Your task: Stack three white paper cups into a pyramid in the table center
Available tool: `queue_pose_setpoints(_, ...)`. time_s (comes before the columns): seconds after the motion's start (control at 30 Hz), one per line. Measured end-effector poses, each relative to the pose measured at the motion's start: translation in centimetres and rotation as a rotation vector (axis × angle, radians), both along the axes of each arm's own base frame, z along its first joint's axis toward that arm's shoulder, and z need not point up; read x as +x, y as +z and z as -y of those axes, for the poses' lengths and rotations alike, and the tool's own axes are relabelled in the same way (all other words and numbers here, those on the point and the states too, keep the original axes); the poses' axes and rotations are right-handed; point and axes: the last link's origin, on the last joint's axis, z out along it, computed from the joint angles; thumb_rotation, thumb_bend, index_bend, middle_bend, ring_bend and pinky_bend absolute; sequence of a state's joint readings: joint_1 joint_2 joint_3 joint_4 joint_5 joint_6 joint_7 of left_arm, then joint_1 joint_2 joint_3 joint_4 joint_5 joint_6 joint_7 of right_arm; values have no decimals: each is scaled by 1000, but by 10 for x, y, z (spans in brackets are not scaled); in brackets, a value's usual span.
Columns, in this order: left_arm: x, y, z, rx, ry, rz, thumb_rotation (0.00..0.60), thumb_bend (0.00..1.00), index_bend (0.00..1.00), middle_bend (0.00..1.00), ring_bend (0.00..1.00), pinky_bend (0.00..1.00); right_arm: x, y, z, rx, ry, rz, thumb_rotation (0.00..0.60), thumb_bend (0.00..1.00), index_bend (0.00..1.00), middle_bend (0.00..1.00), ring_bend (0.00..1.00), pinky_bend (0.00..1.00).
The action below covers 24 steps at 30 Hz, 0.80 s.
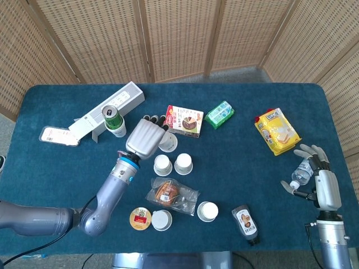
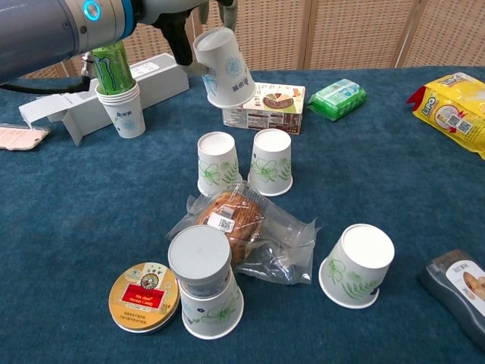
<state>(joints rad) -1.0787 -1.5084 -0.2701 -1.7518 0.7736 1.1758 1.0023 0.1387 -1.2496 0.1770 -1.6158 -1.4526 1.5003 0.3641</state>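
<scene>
Cup [image 2: 226,68] tilts in the left hand [image 1: 146,138], above two cups [image 2: 246,164].

The left hand [image 2: 182,23] runs off the chest view's top edge, its grip on the lifted paper cup [image 2: 225,68] only partly seen; overhead, the hand covers part of that cup. The sauce bottle [image 2: 462,292] is cropped at right. The right hand [image 1: 315,171] screens a small water bottle [image 1: 303,170].
</scene>
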Motion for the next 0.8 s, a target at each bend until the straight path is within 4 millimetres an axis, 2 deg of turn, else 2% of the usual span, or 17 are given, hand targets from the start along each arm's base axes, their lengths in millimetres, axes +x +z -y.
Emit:
queue_pose_setpoints(0.33,21,-21,18,-61,-11,21,600,321,389,262,314,448,-1,1,0,-4,-1,7,600,28,240,180,0,1)
queue_pose_setpoints(0.6,25,-23,25,-65,-14,5,600,320,388,261,315,447,-2,2,1,-5,-3,7,600,29,240,180,0,1)
queue_pose_setpoints(0.8,20,-22,27,-68,10,-14,600,320,389,262,314,446,-1,1,0,-4,-1,5,600,30,240,180,0,1)
